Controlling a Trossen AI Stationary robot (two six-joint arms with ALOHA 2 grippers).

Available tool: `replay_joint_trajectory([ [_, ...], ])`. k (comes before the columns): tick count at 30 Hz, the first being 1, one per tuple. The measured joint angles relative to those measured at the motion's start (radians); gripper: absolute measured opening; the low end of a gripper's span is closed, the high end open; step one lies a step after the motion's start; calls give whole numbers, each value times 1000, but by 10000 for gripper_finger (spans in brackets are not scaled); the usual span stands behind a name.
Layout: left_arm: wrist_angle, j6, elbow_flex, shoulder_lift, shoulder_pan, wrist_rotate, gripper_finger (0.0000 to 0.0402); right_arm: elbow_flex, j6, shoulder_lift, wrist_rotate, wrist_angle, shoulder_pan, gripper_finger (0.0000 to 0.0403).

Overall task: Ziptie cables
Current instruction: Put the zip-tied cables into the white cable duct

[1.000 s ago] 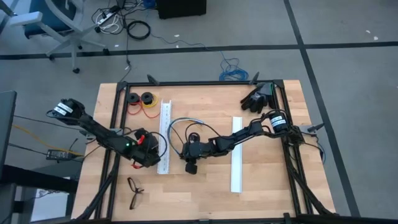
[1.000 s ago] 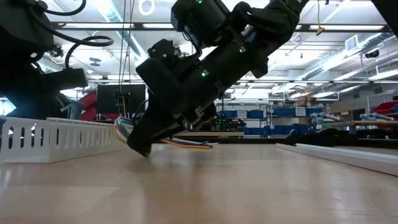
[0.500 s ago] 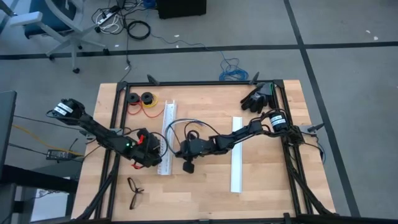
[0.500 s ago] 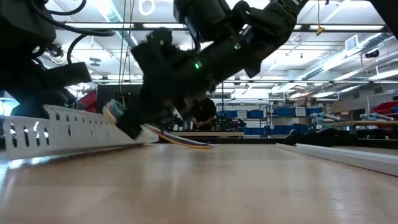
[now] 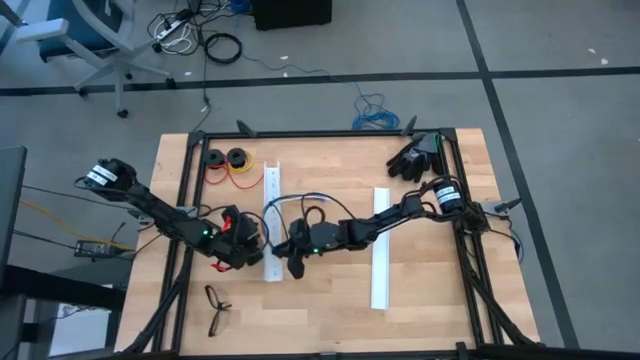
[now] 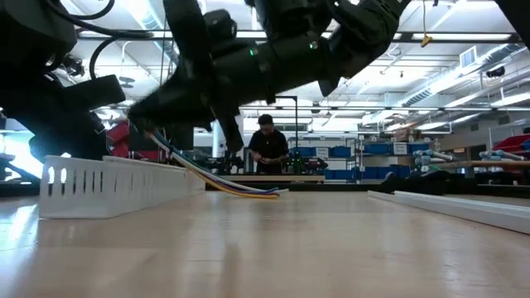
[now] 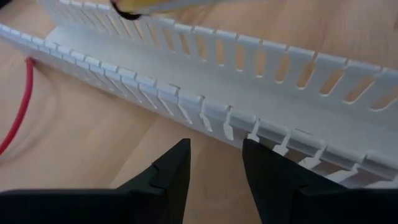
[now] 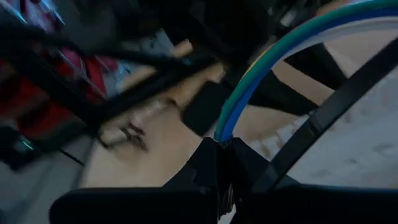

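The cables (image 5: 300, 203), a bundle of thin blue, yellow, white and orange wires, arc over the table's middle. In the low view the cables (image 6: 217, 177) slope down from my right gripper (image 6: 156, 132) to the tabletop. My right gripper (image 5: 283, 243) is shut on one end of them, just right of the white slotted rail (image 5: 270, 220). My left gripper (image 5: 257, 249) is open and empty on the rail's left side, its fingers (image 7: 171, 171) facing the rail's wall (image 7: 205, 93). A black strip (image 8: 329, 112) crosses beside the bundle; I cannot tell if it is the ziptie. My right gripper pinches the cable bundle near one end (image 8: 225, 134) between its two fingers. That end is lifted clear of the table. The bundle curves up out of the fingers, and in the low view it slopes down from them, its far part (image 6: 257, 191) resting on the table.
A second white rail (image 5: 381, 250) lies to the right. Two black spools with red and yellow wire (image 5: 228, 162) sit at the far left, black gloves (image 5: 418, 155) at the far right, glasses (image 5: 217, 305) near the front left. A person (image 6: 267, 153) stands beyond the table.
My right gripper has gone toward the table's left edge, up to the white rail, and risen, lifting the held cable end clear of the table while the bundle's other part stays down. The rail has been nudged and has tipped for a moment.
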Motion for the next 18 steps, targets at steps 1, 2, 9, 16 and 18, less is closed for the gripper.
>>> replay_joint_trajectory([
  [1, 6, 0, 0, 0, 0, -8, 156, 0, 25, 0, 0, 10, 3, 18],
  [2, 13, 0, 0, 0, 0, -16, 156, 1, 47, 0, 5, 9, 7, 18],
  [9, 71, 1, 1, -1, 0, -70, 156, 1, 117, 2, 88, -68, 40, 18],
  [16, 71, 0, 1, -1, 0, -61, 156, 0, 77, 3, 98, -126, 68, 51],
  [18, 71, 0, 1, -1, 0, -59, 156, 0, 67, 3, 98, -117, 74, 61],
])
